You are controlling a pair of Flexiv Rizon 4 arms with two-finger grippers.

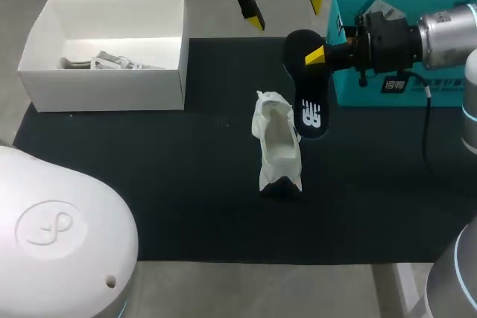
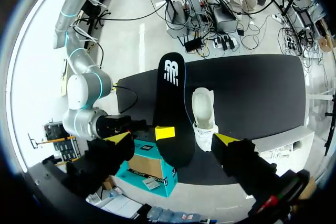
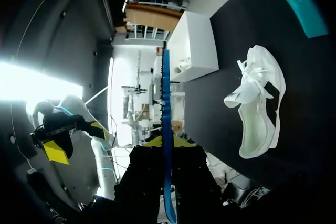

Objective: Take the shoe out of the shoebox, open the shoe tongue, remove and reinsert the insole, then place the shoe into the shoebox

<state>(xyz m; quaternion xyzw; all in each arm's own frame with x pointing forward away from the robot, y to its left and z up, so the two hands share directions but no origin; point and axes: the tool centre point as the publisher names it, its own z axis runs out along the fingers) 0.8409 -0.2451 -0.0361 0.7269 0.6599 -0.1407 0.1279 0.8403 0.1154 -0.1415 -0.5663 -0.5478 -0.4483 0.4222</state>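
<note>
Pinching: right jaws, on an arm reaching in level, clamp the flat black insole (image 1: 307, 98).
Left jaws: spread wide, pointing down over the dark bench (image 1: 149, 184).

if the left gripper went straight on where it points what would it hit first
Probably the black insole held by the right gripper: it lies straight ahead of the open left gripper, though depth is unclear.

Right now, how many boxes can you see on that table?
2. An open white box sits at the far left corner of the black mat. A teal box stands off the mat's far right side, partly hidden behind the right arm.
</note>
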